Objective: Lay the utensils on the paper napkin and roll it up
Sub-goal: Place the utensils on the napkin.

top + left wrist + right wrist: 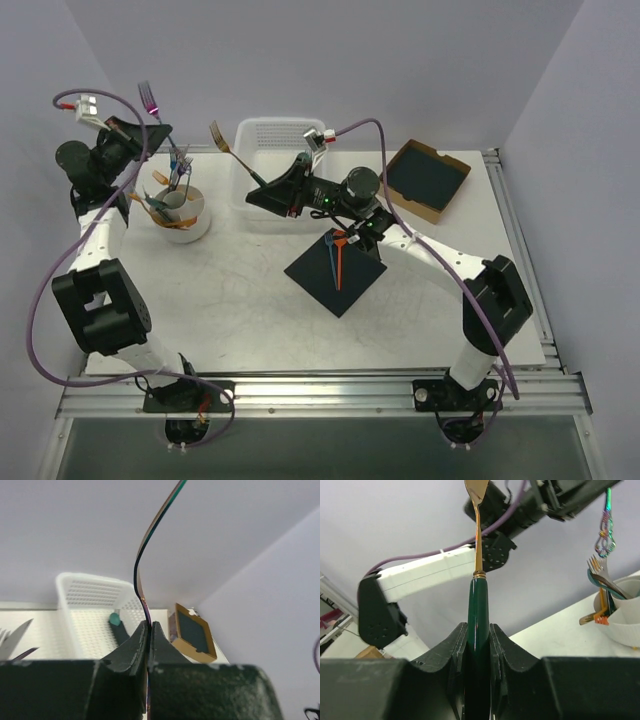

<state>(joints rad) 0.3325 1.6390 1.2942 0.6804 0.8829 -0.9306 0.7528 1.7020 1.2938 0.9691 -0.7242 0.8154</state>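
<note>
At upper left the left gripper (155,128) is clenched on a thin iridescent fork (150,97) above a white cup (203,222) of cutlery. Beside the white basket (270,135), the right gripper (262,183) grasps a green-handled gold fork (222,138). At centre the paper napkin (352,285) lies flat on the white table (230,290) under an orange utensil (340,262), and a cardboard box (452,200) sits at upper right; the wrist views show both fork handles.

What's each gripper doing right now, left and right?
Left gripper: closed, fingers clamped on an iridescent fork.
Right gripper: closed, holding a gold fork by its green handle.
</note>
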